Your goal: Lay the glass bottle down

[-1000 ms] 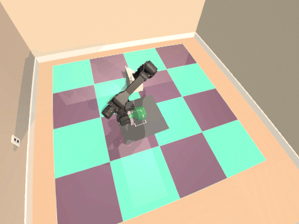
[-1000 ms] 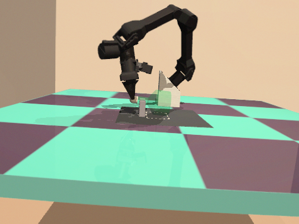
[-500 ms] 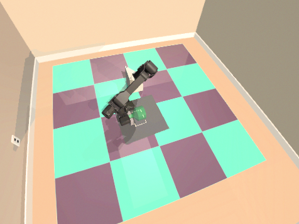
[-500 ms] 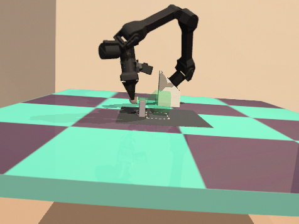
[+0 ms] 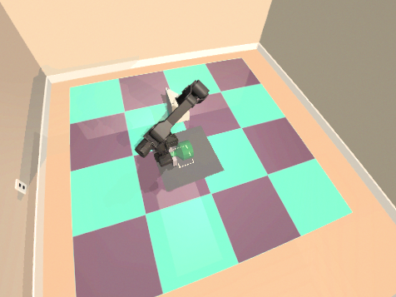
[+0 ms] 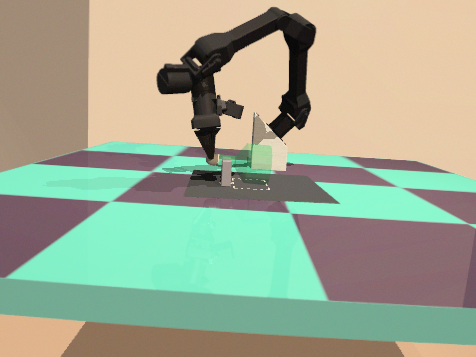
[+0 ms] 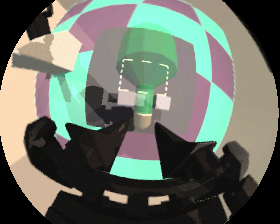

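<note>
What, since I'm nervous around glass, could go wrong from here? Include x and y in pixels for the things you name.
The open end effector (image 5: 170, 150) (image 6: 212, 161) (image 7: 141, 122) is close to the tan stopper (image 6: 213, 160) (image 7: 143, 121); a sideways retreat could knock the glass bottle (image 5: 186, 150) (image 6: 257, 161) (image 7: 147, 50).
Its round body might roll if the neck isn't seated in the grey U-shaped rest (image 5: 175, 161) (image 6: 226, 173) (image 7: 163, 102).

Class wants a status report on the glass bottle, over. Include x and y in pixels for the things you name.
Gripper (image 5: 170, 150) (image 6: 212, 159) (image 7: 141, 122) open at the neck end. Glass bottle (image 5: 185, 150) (image 6: 257, 162) (image 7: 146, 52) on its side, neck at the grey rest (image 5: 175, 161) (image 6: 226, 173) (image 7: 163, 102). Body's seating inside the dashed outline unconfirmed.

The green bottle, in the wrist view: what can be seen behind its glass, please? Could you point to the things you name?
Through the green bottle (image 5: 185, 150) (image 6: 260, 159) (image 7: 147, 47), the dark mat (image 5: 208, 162) (image 6: 305, 192) (image 7: 183, 90) and part of the dashed outline (image 5: 193, 161) (image 6: 251, 189) (image 7: 167, 77) show. Its neck crosses before the grey rest (image 5: 175, 161) (image 6: 226, 173) (image 7: 163, 102); whether they touch, I cannot tell.
</note>
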`<state>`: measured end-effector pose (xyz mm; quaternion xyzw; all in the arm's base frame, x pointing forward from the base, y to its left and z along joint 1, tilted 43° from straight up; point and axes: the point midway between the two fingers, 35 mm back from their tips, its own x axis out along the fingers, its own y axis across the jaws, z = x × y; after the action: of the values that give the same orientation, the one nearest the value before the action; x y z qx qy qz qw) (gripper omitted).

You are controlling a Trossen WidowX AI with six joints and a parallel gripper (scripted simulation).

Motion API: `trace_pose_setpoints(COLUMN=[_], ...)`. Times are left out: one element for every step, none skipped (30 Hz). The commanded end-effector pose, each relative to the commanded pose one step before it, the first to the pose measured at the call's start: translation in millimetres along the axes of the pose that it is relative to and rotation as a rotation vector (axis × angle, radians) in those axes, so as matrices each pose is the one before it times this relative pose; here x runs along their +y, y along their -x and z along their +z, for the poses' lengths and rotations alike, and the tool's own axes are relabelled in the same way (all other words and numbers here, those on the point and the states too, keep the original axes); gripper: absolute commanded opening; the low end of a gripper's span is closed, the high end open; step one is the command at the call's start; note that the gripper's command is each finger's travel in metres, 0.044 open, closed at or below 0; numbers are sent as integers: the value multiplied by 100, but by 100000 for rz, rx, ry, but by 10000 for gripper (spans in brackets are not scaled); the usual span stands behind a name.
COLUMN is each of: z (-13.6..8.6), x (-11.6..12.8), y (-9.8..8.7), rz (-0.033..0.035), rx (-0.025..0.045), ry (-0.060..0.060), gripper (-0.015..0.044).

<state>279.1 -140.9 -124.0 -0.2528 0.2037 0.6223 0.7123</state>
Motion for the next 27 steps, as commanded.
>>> trace_pose_setpoints(z=[21,0,0,0,0,0,53,89,132,183,183,194,185,113,36,-5,-8,-3,0,0,0,0,0,0,0,0,0], x=[-12,0,0,0,0,0,-43,-69,-93,-110,-86,-62,-27,3,5,73,162,102,0,0,0,0,0,0,0,0,0], y=[0,0,0,0,0,0,235,401,600,856,900,1007,1028,689,235,194,420,258,0,0,0,0,0,0,0,0,0], rz=[5,0,0,0,0,0,327,550,805,1112,1125,1208,1182,765,256,6,13,8,0,0,0,0,0,0,0,0,0], rx=[-144,0,0,0,0,0,711,1212,1814,2584,2714,3032,3090,2070,706,9,15,6,0,0,0,0,0,0,0,0,0], ry=[-9,0,0,0,0,0,70,111,148,173,135,96,39,-6,-8,-6,-11,-6,0,0,0,0,0,0,0,0,0], gripper=[297,323,349,375,402,428,440,440,440,440,440,440,440,440,440,440,440,440,440,440,440,440,440,440,440,440,440])
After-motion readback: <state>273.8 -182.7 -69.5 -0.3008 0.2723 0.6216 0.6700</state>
